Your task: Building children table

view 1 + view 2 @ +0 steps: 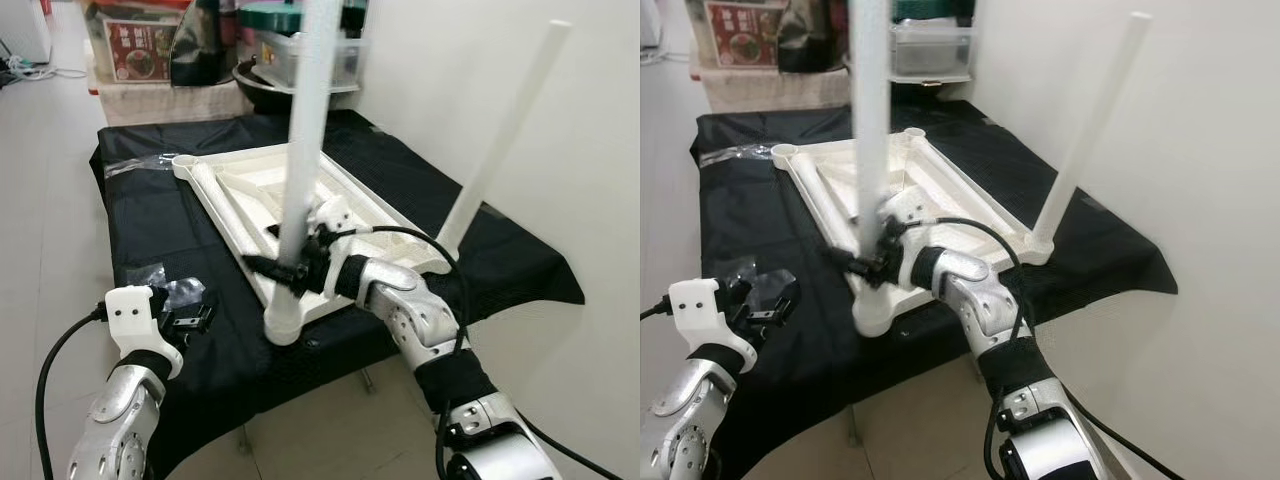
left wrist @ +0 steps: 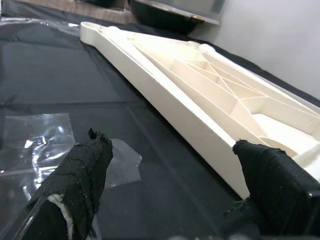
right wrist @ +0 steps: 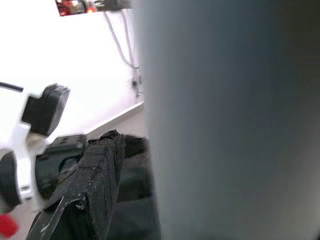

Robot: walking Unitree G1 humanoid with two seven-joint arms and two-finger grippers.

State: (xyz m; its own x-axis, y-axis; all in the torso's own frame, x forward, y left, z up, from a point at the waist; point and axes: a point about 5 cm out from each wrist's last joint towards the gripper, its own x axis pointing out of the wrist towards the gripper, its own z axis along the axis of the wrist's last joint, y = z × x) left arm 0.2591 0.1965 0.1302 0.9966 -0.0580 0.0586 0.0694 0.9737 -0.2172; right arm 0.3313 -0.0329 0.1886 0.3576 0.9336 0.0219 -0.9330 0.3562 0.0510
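The inverted white tabletop point(image 1: 300, 200) lies flat, sockets upward. The right gripper point(image 1: 288, 266) clamps the near leg point(image 1: 305, 160), steadying it upright in its corner socket. The left gripper point(image 1: 190, 316), fingers apart, hovers beside the tabletop's edge.

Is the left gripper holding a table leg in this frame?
No, the left gripper hovers open over the black cloth, while the right gripper clasps the near leg.

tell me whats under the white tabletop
A black cloth lies under the upturned tabletop, spreading out past its edges. The cloth covers whatever supports it, so that surface cannot be seen.
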